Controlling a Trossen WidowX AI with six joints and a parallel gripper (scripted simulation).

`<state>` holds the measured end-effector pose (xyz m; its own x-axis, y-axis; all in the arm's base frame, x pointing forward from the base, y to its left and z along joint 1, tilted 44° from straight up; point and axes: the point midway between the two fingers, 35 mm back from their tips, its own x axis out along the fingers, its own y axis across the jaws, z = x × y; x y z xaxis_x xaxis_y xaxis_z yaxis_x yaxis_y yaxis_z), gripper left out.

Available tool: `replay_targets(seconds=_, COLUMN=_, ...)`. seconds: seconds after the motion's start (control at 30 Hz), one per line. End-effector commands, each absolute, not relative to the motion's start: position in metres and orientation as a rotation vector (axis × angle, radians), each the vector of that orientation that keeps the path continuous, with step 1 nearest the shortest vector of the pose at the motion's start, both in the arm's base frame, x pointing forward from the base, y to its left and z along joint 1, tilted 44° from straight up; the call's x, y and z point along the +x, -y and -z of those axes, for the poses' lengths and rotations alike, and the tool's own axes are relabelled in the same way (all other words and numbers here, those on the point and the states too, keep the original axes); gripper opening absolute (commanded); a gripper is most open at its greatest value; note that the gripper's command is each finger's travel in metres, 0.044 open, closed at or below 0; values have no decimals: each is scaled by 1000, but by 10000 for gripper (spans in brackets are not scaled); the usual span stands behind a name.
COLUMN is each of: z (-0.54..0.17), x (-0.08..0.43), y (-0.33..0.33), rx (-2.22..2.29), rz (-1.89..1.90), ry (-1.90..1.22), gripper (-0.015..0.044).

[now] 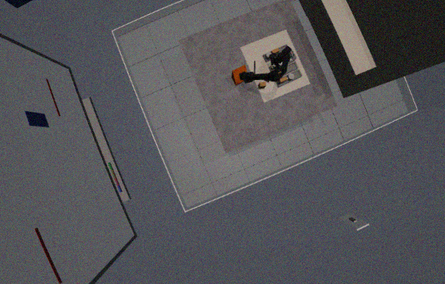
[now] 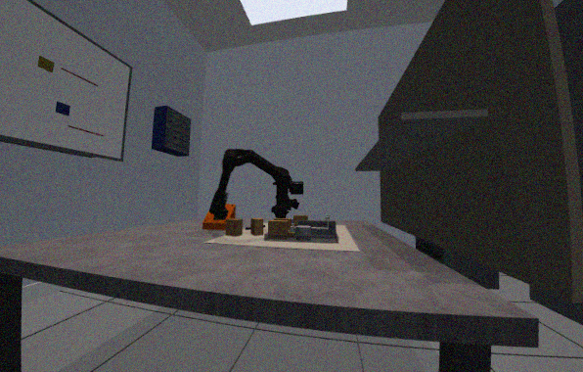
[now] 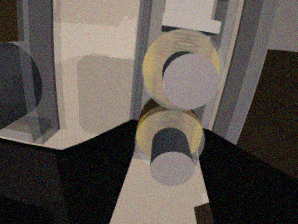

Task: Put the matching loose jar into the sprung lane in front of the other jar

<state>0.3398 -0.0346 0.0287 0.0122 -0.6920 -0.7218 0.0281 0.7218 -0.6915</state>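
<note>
While the pincer (image 1: 279,60) (image 2: 281,215) (image 3: 168,131) grips the new jar (image 3: 171,167), the old jar (image 3: 190,81) lies just beyond, slightly right in the wrist view

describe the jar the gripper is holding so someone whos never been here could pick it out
On the table, find the black arm on its orange base and follow it to its black gripper. Between the fingers is a jar with a yellowish round body and a dark, pale-topped knob. Its similar neighbour, farther up the same lane, is outside the fingers.
</note>
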Motion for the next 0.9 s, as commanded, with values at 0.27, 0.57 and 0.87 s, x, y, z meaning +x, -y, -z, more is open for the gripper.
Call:
replay_targets(seconds=0.27, z=-30, x=339, y=36, rx=-584, rz=619, ry=-1459, gripper=0)
replay_targets(seconds=0.57, z=-29, x=337, y=36, rx=-584, rz=619, ry=-1459, gripper=0)
replay_targets(seconds=0.87, z=-29, x=334, y=35, rx=-584, rz=618, ry=-1460, gripper=0)
